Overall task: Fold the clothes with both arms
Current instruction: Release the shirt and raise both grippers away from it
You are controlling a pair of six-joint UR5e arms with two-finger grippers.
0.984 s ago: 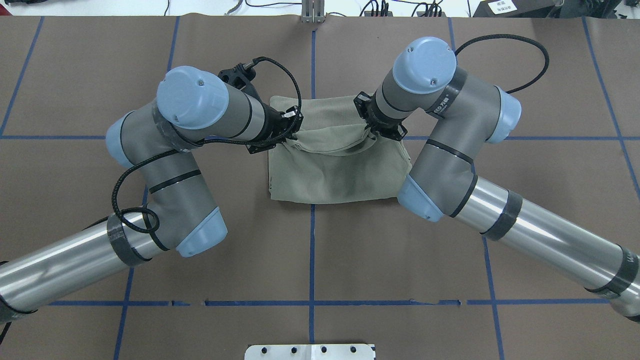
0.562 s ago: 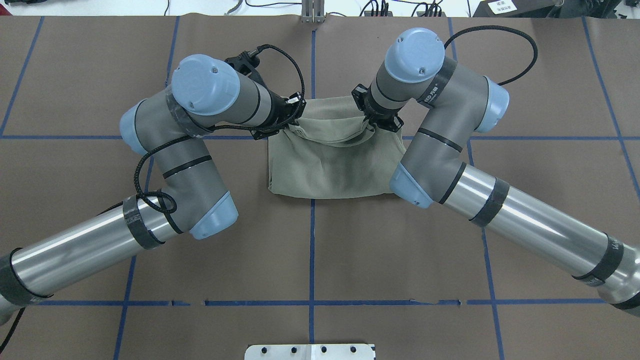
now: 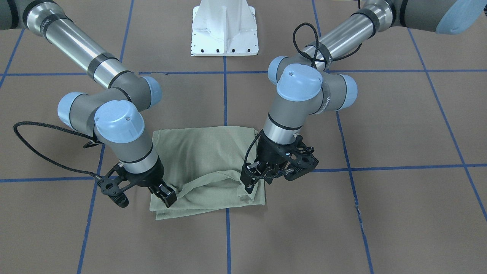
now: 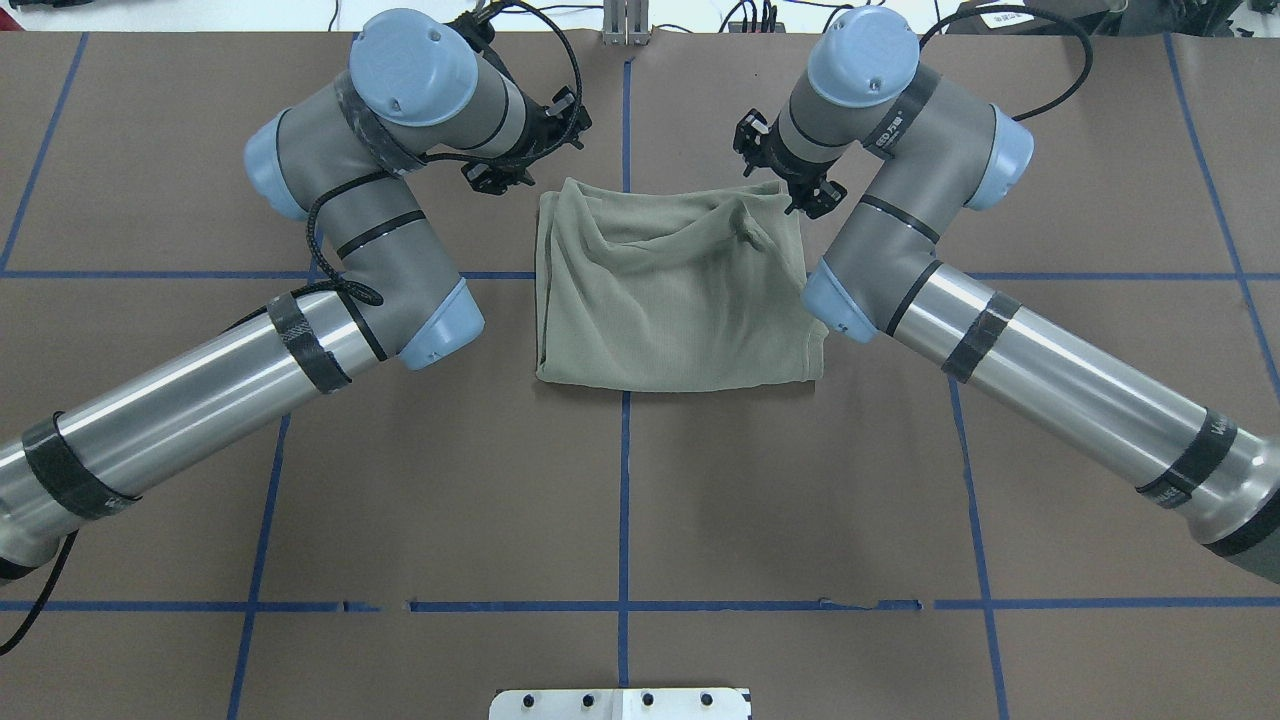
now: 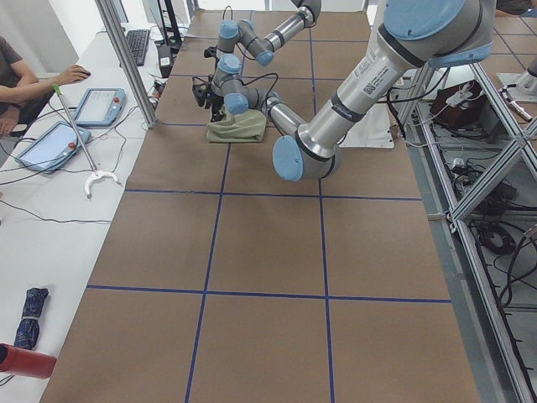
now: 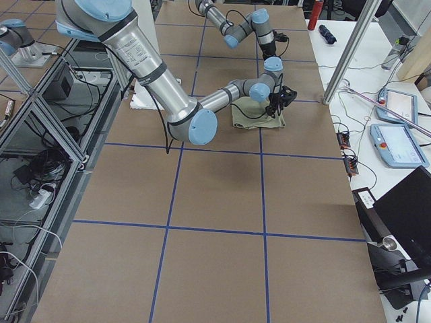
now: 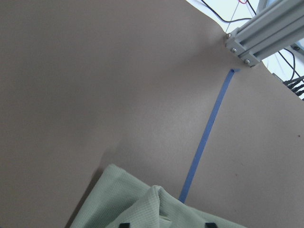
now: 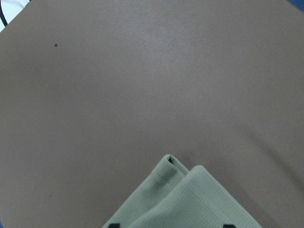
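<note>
The sage-green shirt (image 4: 670, 300) lies folded into a rough rectangle at the table's middle, with wrinkles along its far edge; it also shows in the front view (image 3: 205, 156). My left gripper (image 3: 253, 184) stands over the far left corner of the shirt, and my right gripper (image 3: 163, 196) over the far right corner. In the left wrist view the fingertips (image 7: 124, 224) sit wide apart with bunched cloth (image 7: 137, 209) between them. In the right wrist view the fingertips (image 8: 114, 225) are also wide apart over a flat folded corner (image 8: 190, 199). Both read as open. Logo, label and tag are hidden.
The white metal base (image 3: 224, 30) stands at the robot's side. An aluminium post (image 4: 625, 25) and cables line the far edge. Blue tape lines (image 4: 625, 500) cross the brown table cover. An operator's desk with tablets (image 5: 101, 105) runs along the far side.
Both arms moved away from the robot, carrying the shirt's lifted edge over to its far edge. The fold now lies down, and the grippers stand at that far edge.
</note>
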